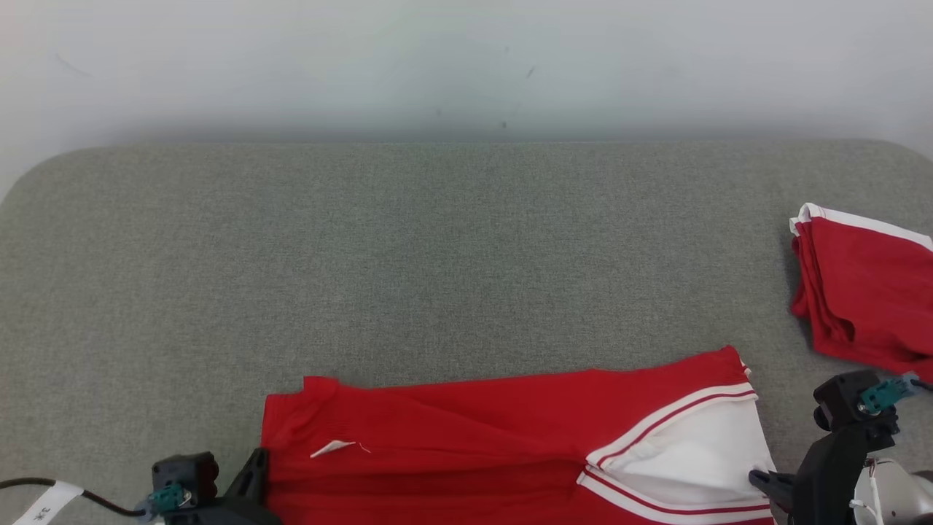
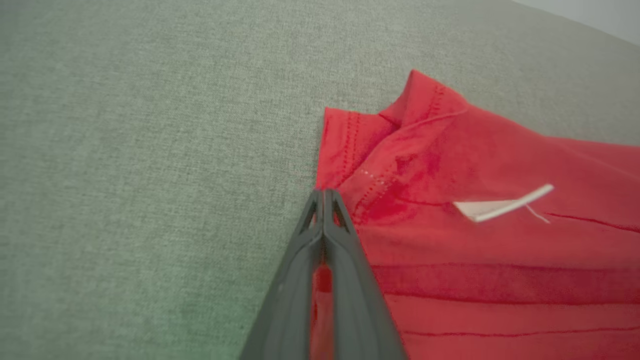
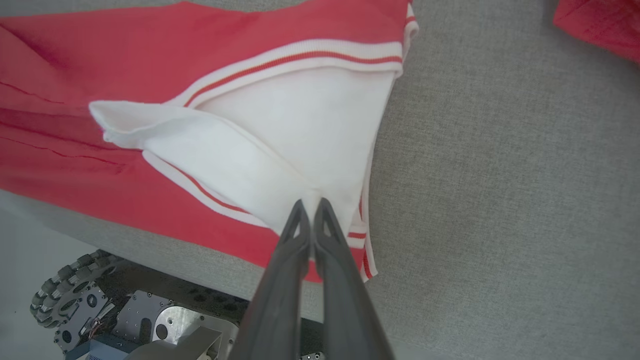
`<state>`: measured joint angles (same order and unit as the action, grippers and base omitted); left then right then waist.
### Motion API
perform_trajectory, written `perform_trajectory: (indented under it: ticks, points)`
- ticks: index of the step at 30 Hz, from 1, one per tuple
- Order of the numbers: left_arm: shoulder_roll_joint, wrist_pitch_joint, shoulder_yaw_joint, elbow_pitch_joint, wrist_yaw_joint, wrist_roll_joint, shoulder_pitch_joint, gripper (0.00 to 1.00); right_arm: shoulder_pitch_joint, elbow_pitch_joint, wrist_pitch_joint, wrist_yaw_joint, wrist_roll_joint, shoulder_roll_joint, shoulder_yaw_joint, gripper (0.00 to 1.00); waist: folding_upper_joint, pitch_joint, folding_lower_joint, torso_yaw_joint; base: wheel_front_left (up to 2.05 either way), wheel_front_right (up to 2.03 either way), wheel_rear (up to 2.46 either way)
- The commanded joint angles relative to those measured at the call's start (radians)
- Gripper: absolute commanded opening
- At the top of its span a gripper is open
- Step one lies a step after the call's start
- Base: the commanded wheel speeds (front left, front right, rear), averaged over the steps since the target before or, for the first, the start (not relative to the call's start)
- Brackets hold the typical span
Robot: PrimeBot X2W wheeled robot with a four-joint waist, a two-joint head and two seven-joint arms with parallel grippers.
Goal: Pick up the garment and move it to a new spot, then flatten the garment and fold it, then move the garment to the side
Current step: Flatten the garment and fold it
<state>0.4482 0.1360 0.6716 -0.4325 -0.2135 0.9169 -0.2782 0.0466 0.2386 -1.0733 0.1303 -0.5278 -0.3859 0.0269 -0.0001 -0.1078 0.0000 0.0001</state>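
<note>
Left pincer (image 2: 324, 194) closed tight, fingers pressed together with a sliver of red cloth showing between them; it gripped the garment (image 2: 475, 150) at its left edge, just below a turned-up hem corner with a row of stitching. In the head view the same left pincer (image 1: 255, 467) sat at the lower left, against the cloth's left border. Right pincer (image 3: 311, 204) likewise closed, tips meeting on the white panel (image 3: 310, 120) at the garment's right end, where the white cloth drew into a pinched point at the fingertips. The head view placed the right pincer (image 1: 762, 479) low on the right, at the panel's outer edge. Between the two, the garment (image 1: 474, 423) lay spread wide along the near edge of the grey woven surface (image 1: 466, 255), red with white-and-red striped trim bordering the panel, a few long creases running across it. A small white tag (image 2: 500, 206) lay loose on the red near the left end. A second red piece (image 1: 867, 292), folded, with a white band on top, rested well apart at the far right of the surface. A pale wall (image 1: 466, 58) rose behind. The wheeled base (image 3: 75, 300) showed below the surface edge in the right wrist view.
</note>
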Motion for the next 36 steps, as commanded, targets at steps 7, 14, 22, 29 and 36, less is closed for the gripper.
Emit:
perform_trajectory:
  ticks: [7, 14, 22, 29, 36]
  points:
    - [0.003, 0.014, -0.019, 0.002, -0.035, 0.023, 0.060, 1.00, 0.023, -0.048, -0.005, 0.001, 0.037, 0.034, 0.017, 1.00, 0.0001, 0.011, 0.0000, 0.008, 0.00, 0.00, 0.00]
    - [0.024, 0.121, -0.081, 0.078, -0.051, -0.040, 0.110, 1.00, 0.047, -0.029, 0.081, 0.001, 0.042, 0.094, 0.099, 1.00, 0.0001, 0.046, 0.0000, 0.021, 0.00, 0.00, 0.00]
    - [-0.070, 0.129, -0.367, 0.402, 0.047, -0.340, 0.251, 1.00, 0.080, -0.043, 0.219, 0.001, 0.130, 0.263, 0.278, 1.00, 0.0001, 0.088, 0.0000, 0.049, 0.00, 0.00, 0.00]
    - [-0.133, 0.129, -0.501, 0.491, 0.183, -0.413, 0.378, 1.00, 0.055, -0.103, 0.267, 0.001, 0.205, 0.322, 0.341, 1.00, 0.0001, 0.096, 0.0000, 0.052, 0.00, 0.00, 0.00]
    - [-0.134, 0.129, -0.610, 0.507, 0.259, -0.423, 0.455, 1.00, 0.015, -0.179, 0.297, 0.001, 0.262, 0.335, 0.366, 1.00, 0.0001, 0.075, 0.0000, 0.072, 0.00, 0.00, 0.00]
